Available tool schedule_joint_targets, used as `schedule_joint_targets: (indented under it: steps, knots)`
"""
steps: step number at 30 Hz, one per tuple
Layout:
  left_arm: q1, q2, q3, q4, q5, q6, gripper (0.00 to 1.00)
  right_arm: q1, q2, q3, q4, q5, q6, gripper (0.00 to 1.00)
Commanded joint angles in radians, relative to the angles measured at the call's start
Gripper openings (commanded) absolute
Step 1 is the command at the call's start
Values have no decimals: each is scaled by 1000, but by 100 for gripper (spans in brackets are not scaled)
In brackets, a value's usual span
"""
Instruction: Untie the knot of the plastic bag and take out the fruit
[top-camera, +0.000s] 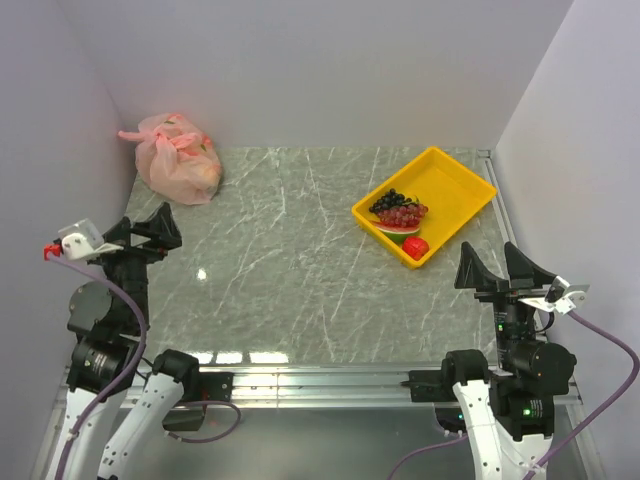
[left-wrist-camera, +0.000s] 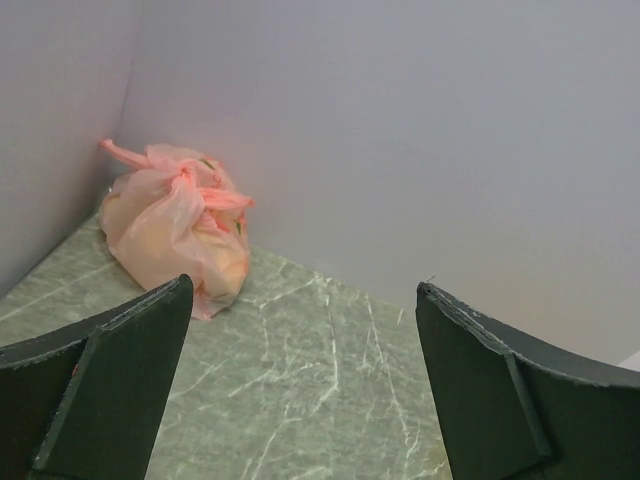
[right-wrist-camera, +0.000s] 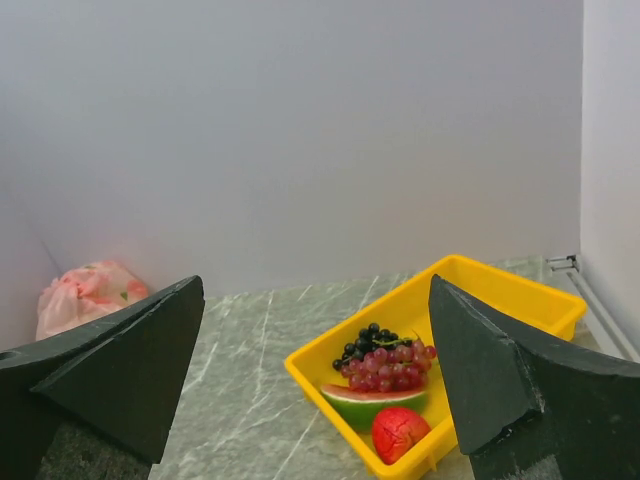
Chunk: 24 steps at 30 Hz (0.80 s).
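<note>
Marbled green desk (top-camera: 300, 280), white walls (top-camera: 330, 70). Finds pink plastic bag (top-camera: 178, 160) in far-left corner, knot (top-camera: 180, 140) on top, tied; fruit (left-wrist-camera: 225, 262) dim inside. Notes left fingers (left-wrist-camera: 110, 380) and right fingers (right-wrist-camera: 120, 370) spread wide, well apart from bag. Risks tearing thin film, or dragging bag, by pulling hard on knot.

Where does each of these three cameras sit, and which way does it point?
Top external: high behind the robot, looking down on the table; left gripper and right gripper show near the bottom.
Left wrist: rides behind the left gripper, facing the plastic bag in the far corner; its fingers frame the view.
Right wrist: rides behind the right gripper, facing the yellow tray; its fingers show.
Shared: both wrist views catch the plastic bag.
</note>
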Motion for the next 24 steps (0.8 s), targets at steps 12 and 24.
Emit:
schedule_joint_targets:
  steps: [12, 24]
  knots:
    - [1, 557, 231, -134, 49, -145, 99, 35, 71, 36, -73, -26, 41, 100]
    - [296, 1161, 437, 35, 179, -340, 100, 53, 94, 32, -107, -98, 33, 100]
